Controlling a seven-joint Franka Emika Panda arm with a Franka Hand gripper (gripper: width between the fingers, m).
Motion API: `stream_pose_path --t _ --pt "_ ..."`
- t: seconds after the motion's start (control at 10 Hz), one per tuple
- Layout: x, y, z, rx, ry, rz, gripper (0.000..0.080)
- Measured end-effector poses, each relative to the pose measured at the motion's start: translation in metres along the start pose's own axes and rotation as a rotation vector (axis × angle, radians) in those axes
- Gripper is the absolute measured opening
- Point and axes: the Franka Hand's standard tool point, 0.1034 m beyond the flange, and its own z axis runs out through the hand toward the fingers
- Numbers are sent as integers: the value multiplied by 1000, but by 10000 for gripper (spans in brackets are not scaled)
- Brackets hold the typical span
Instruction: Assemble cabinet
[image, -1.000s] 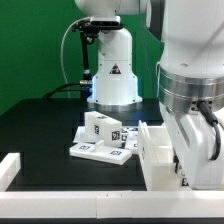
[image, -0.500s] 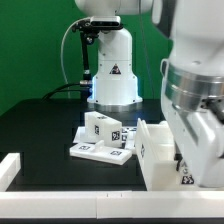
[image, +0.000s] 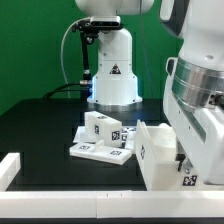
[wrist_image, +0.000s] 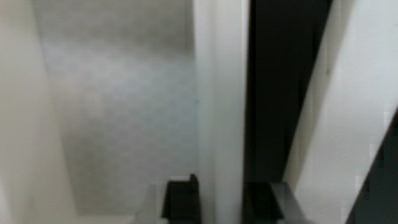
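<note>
The white cabinet box shell (image: 155, 152) stands at the front on the exterior view's right, open side up, with a tag (image: 188, 181) on its near face. My gripper (image: 192, 160) reaches down into it, mostly hidden behind my arm. In the wrist view one thin white wall of the shell (wrist_image: 222, 100) runs between my fingers (wrist_image: 183, 200), and my gripper (wrist_image: 233, 205) is shut on that wall. A tagged white block (image: 103, 127) sits on a flat tagged panel (image: 98, 152) left of the shell.
The white robot base (image: 112, 70) stands at the back centre with a cable on its left. A white L-shaped rail (image: 10, 168) runs along the table's front edge and left corner. The table top is black (image: 45, 125).
My arm has shifted toward the exterior view's right, uncovering the tag on the shell's near face. The block and the panel have not moved.
</note>
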Motion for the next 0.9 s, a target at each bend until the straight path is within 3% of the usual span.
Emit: stream_pose_path --t 0.6,0.7,0.9 --pt "1 -2 2 7 0 12 91" --pt "2 -6 2 31 4 70 91" --pt "2 -8 1 38 15 87 91"
